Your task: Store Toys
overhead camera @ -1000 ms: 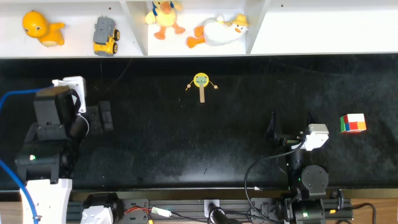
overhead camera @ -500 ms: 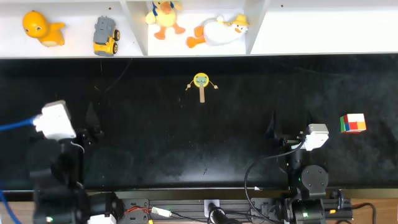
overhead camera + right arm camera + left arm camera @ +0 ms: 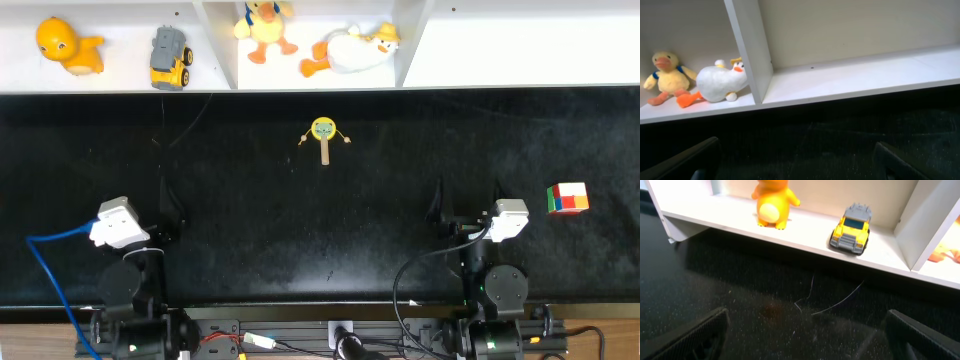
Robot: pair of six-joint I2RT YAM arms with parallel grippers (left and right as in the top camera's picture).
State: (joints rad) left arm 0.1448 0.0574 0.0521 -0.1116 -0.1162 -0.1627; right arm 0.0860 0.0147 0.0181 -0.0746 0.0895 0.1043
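Observation:
A small yellow rattle drum (image 3: 323,134) lies on the black table (image 3: 300,230) near the shelf. A colour cube (image 3: 567,198) sits at the table's right side. Inside the white shelf (image 3: 220,45) stand an orange duck (image 3: 68,46) (image 3: 772,202), a yellow truck (image 3: 170,56) (image 3: 852,227), a yellow plush duck (image 3: 265,28) (image 3: 666,77) and a white plush goose (image 3: 355,48) (image 3: 717,85). My left gripper (image 3: 145,210) (image 3: 805,340) is raised at the front left, open and empty. Facing the shelf at the front right, my right gripper (image 3: 466,200) (image 3: 795,165) is open and empty.
The shelf's right compartment (image 3: 865,75) holds nothing. White dividers (image 3: 747,50) separate the compartments. A blue cable (image 3: 50,270) trails from the left arm near the front edge.
The left arm has pulled back from the table's left middle toward its base at the front, with its gripper empty. The right arm has not moved.

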